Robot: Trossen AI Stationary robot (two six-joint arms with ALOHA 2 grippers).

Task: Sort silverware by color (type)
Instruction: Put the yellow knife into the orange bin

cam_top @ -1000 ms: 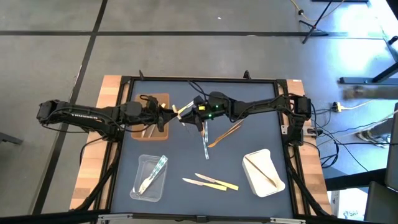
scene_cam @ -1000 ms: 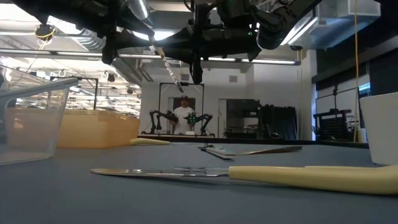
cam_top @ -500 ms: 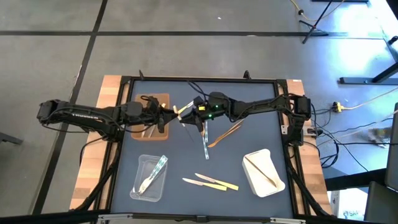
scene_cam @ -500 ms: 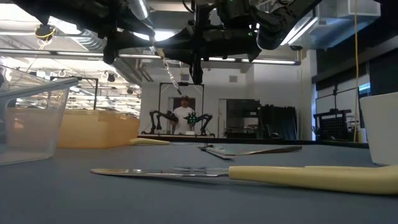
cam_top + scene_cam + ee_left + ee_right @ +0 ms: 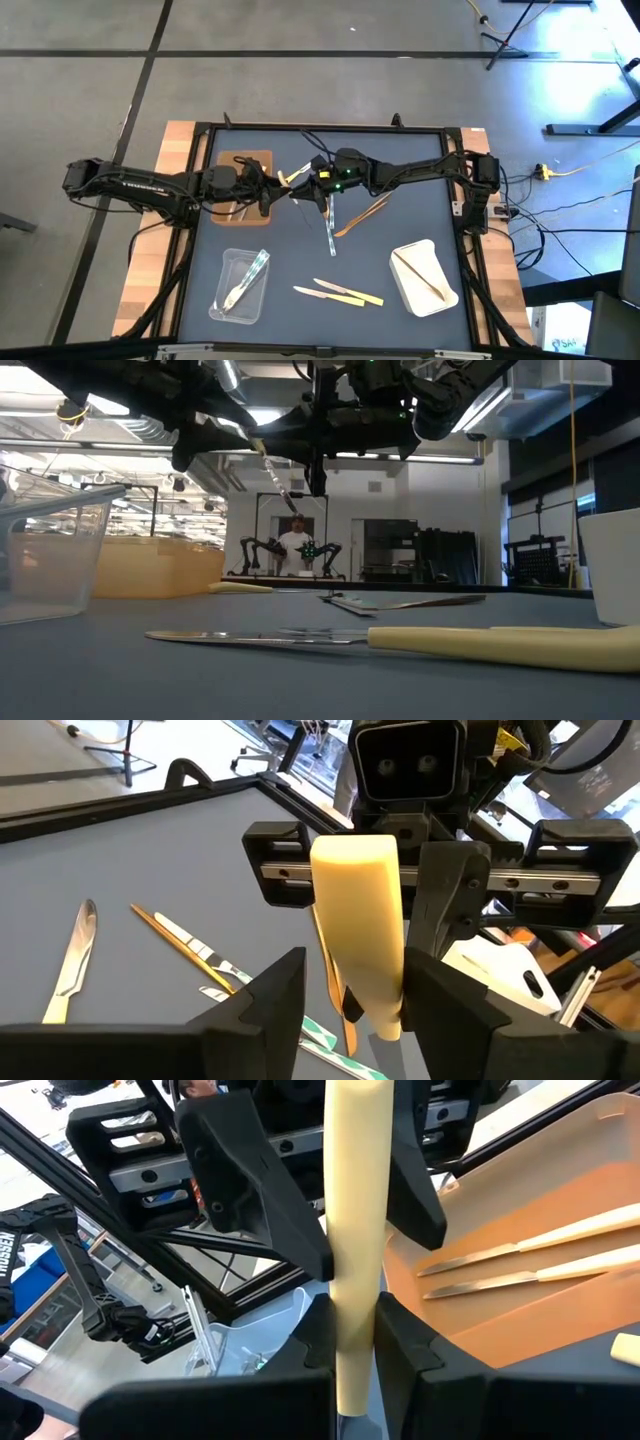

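Right, I see the right gripper (image 5: pixel 296 187) pinched tight on the pale yellow knife (image 5: pixel 356 1230) above the table's centre. The left gripper (image 5: pixel 275 186), at its nine o'clock (fingers (image 5: pixel 270 1010) seemingly parted), flanks the handle, brown tray (image 5: pixel 232 161) behind.

Readable text: pale lettering "TROSSEN" runs along the left arm (image 5: pixel 130 184) link in the overhead view, small but legible. In the right wrist view, part of the same brand word, "TROSSE", shows on a dark arm section (image 5: pixel 12 1252) at the frame's edge, reading vertically and cut off. No other lettering, numbers, labels or signs legible on the table, trays, utensils or in the room behind.
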